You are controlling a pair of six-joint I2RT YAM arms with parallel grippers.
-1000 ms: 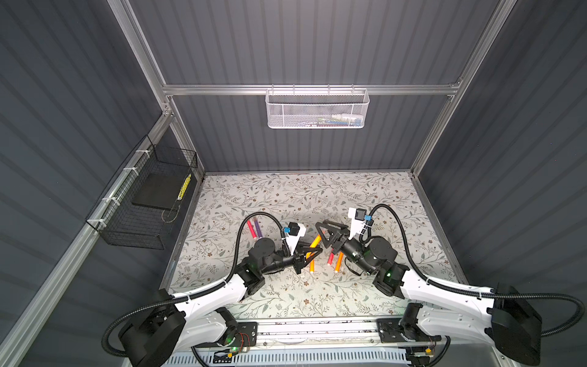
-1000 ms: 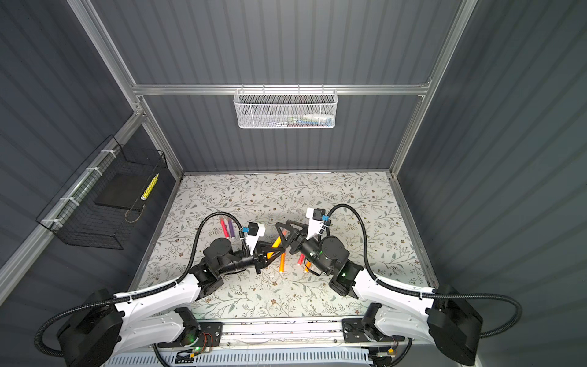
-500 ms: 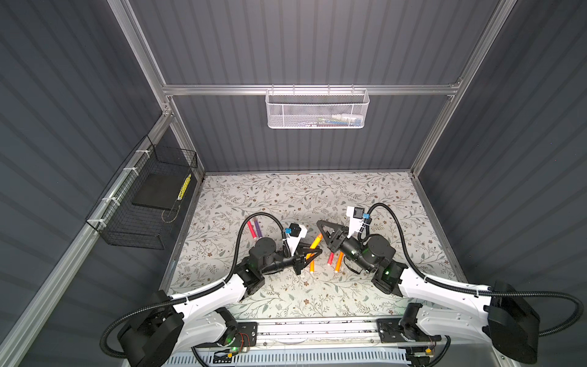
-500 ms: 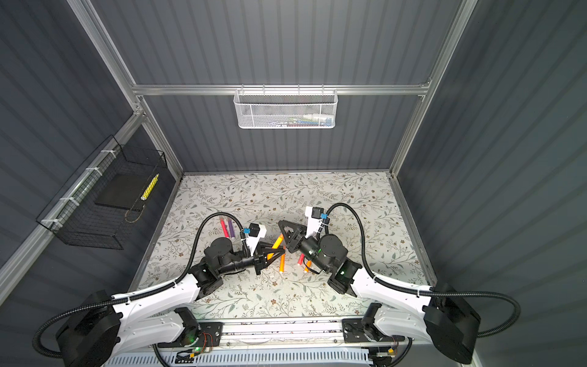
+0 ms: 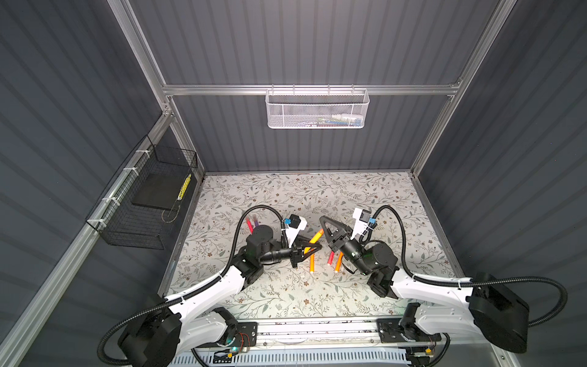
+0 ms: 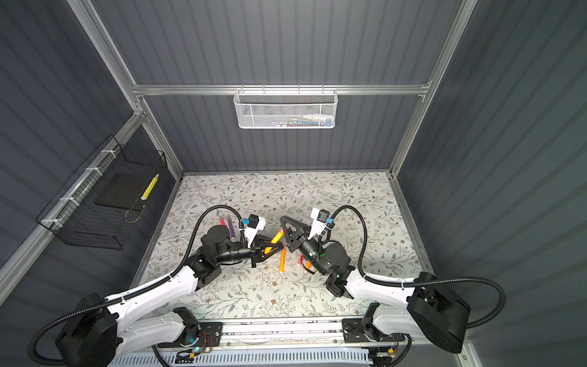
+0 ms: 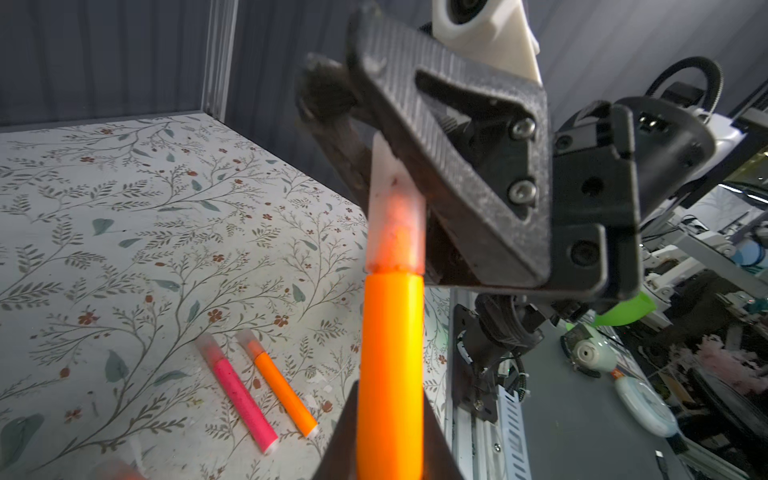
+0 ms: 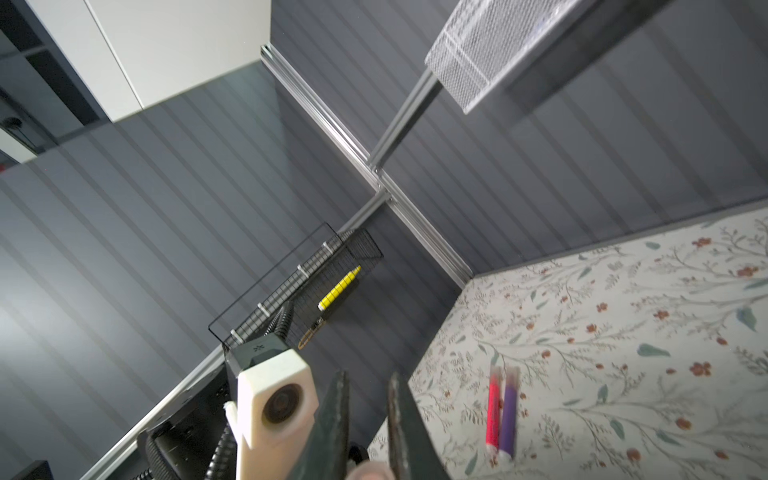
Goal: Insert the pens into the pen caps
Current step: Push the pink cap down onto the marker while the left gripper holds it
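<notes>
While left gripper (image 5: 314, 246) clamps pen (image 7: 390, 353) by barrel, right gripper (image 5: 323, 220) pinches cap (image 7: 397, 232) at closed end. Pen aloft over mat (image 5: 286, 197) centre, tip inside cap, cap rim meeting orange barrel in left wrist view. Step, as judged: seating cap, nearly home. Next move calls for short push along pen axis, then right jaws letting go, left laying pen down. Capped pair (image 5: 330, 259) on mat at 5 o'clock of grippers, loose pen (image 5: 312, 265) at 6, far pair (image 8: 509, 415) at 9.

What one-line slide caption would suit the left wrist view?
Left gripper holds an orange pen, its tip seated in a translucent pen cap pinched by the right gripper.
</notes>
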